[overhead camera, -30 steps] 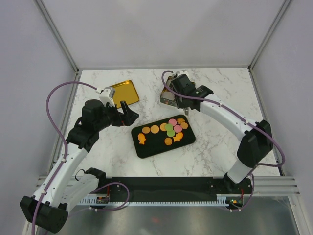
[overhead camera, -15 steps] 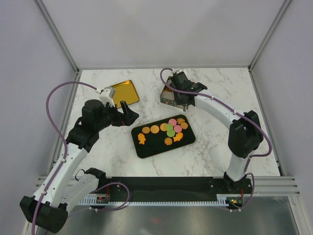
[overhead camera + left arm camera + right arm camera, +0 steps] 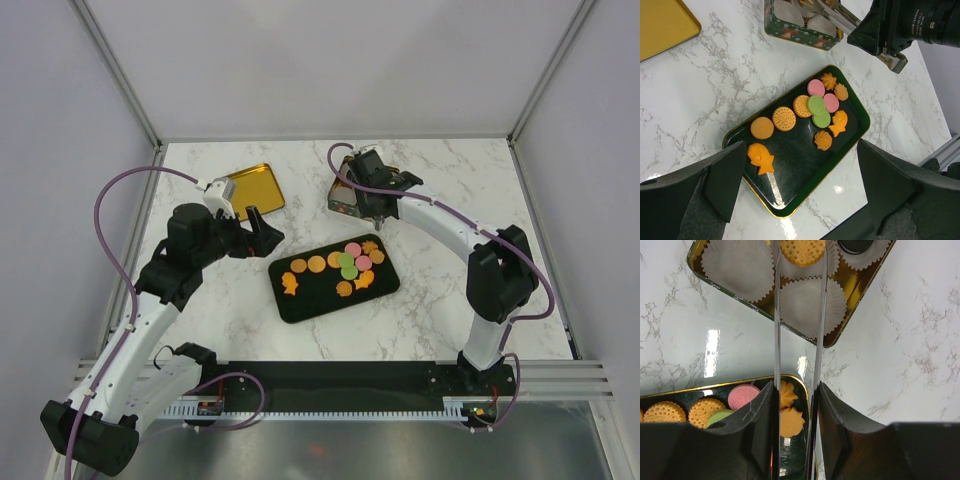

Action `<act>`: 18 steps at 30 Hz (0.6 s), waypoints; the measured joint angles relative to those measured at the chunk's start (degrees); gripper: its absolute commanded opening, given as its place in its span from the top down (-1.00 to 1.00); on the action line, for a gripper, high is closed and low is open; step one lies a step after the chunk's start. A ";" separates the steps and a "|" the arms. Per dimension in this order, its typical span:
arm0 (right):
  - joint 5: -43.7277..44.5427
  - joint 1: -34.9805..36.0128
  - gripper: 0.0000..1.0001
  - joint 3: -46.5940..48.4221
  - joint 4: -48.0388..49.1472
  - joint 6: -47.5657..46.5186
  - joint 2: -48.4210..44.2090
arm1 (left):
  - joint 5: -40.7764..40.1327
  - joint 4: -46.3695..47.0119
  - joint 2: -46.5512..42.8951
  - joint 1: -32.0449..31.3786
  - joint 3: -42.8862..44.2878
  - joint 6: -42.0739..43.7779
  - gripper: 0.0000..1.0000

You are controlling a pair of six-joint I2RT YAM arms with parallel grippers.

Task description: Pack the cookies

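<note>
The cookies [image 3: 345,264] lie on a dark gold-rimmed tray [image 3: 305,300]: round orange, pink and green ones and orange fish shapes, also in the left wrist view [image 3: 810,112]. My right gripper [image 3: 378,212] is shut on long metal tongs [image 3: 776,325]. The tong tips pinch a round orange cookie [image 3: 802,251] over a paper liner in the gold tin [image 3: 740,296]. A dark cookie [image 3: 855,245] sits in another liner. My left gripper [image 3: 262,228] is open and empty, hovering left of the tray [image 3: 795,170].
The green tin [image 3: 343,200] stands behind the tray, with several pale liners [image 3: 735,262] inside. A gold lid [image 3: 250,188] lies at the back left. Frame posts and white walls bound the marble table.
My right arm lowered its gripper a little over the tin and its elbow drew in. The left arm has not moved.
</note>
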 measured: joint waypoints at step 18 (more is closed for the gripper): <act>-0.04 -0.07 0.03 -0.24 0.04 -0.46 0.00 | 0.00 -0.02 0.00 0.00 -0.02 0.00 -0.97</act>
